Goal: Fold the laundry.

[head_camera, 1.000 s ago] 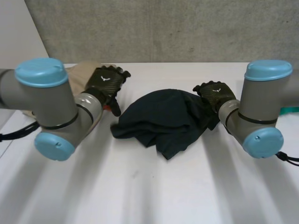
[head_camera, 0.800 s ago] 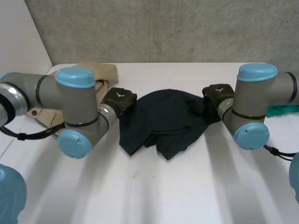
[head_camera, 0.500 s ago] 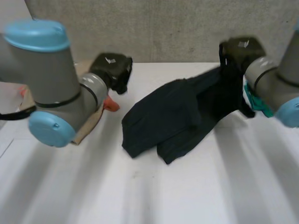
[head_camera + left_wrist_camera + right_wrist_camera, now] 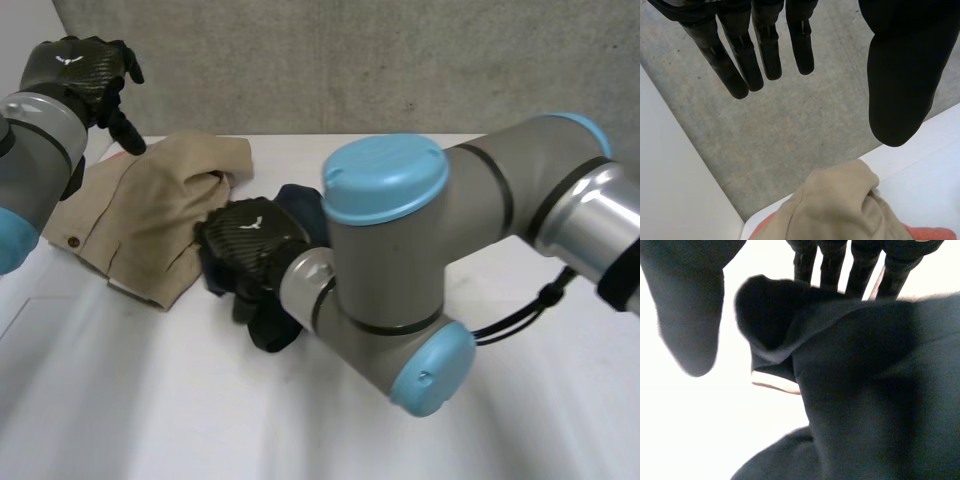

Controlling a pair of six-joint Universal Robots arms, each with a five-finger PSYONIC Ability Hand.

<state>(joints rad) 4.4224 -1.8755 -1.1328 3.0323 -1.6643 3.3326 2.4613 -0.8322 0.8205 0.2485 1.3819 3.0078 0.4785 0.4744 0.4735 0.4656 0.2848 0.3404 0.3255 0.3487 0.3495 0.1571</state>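
Note:
A dark navy garment (image 4: 277, 330) lies bunched at the middle of the table, against a beige garment (image 4: 150, 215). My right hand (image 4: 250, 243) is moving above the table at the dark garment, its arm reaching across from the right. In the right wrist view the fingers (image 4: 860, 270) run straight behind a raised fold of the dark garment (image 4: 865, 380), and the thumb (image 4: 687, 315) stands clear of it. My left hand (image 4: 75, 72) is raised at the far left, above the beige garment. Its fingers (image 4: 740, 55) are straight and spread, with nothing in them.
The white table (image 4: 150, 400) stretches toward me. A grey concrete wall (image 4: 350, 60) runs along its far edge. An orange-red item (image 4: 927, 234) peeks out beside the beige garment (image 4: 840, 210) under the left hand.
My right arm has swung left across the table and brought the dark garment against the beige one, where it now lies bunched. My left hand has risen to the far left.

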